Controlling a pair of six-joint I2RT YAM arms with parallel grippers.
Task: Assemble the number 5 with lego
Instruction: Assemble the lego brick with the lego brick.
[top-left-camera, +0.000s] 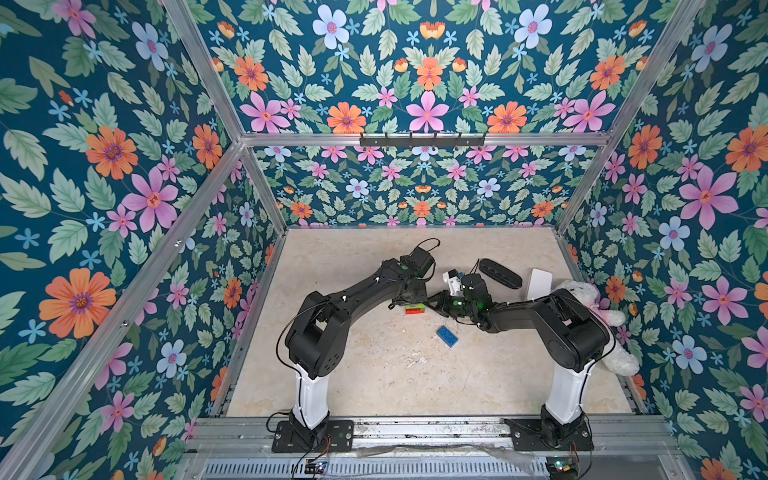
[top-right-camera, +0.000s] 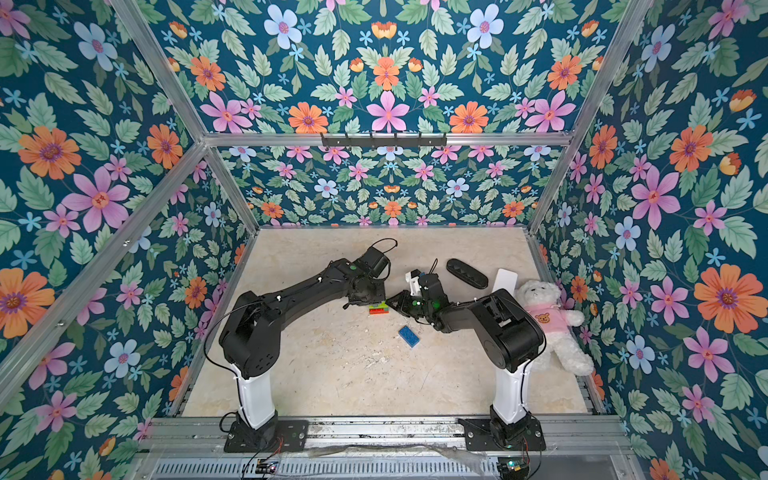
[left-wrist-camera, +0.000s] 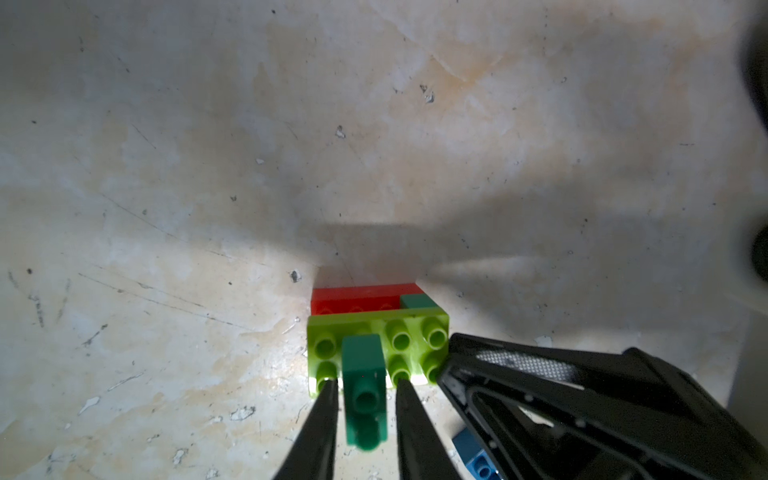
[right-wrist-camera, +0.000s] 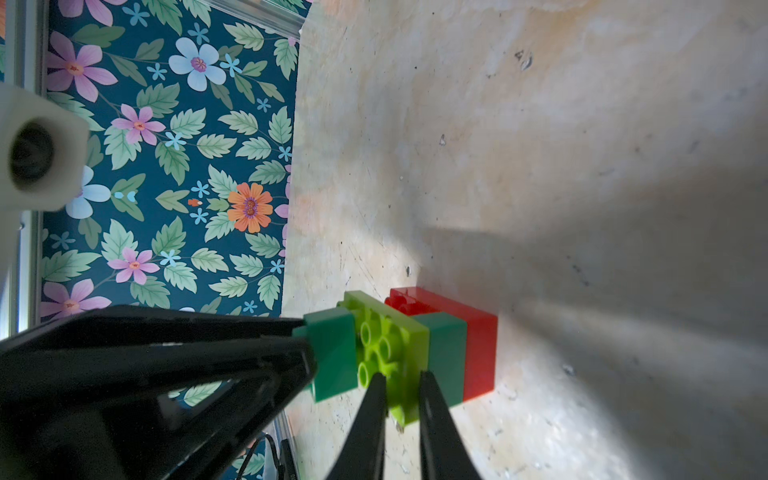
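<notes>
The left gripper (left-wrist-camera: 365, 383) straddles one small dark green brick (left-wrist-camera: 363, 365) seated on the lime-green brick (left-wrist-camera: 415, 337). Thin gaps show beside both fingers, so a grip cannot be confirmed. The right gripper (right-wrist-camera: 401, 380) is clamped on the right end of the lime-green brick. Below that brick sit a second dark green brick (left-wrist-camera: 417, 301) and one red brick (left-wrist-camera: 361, 297). One blue brick (top-left-camera: 447, 336) lies apart, nearer and to the right. One black case (top-left-camera: 500, 273) lies farther right.

readable text: none | numbers: none | sign: bear-face patch (top-right-camera: 541, 318) on teddy bear (top-right-camera: 536, 293) pink shirt
</notes>
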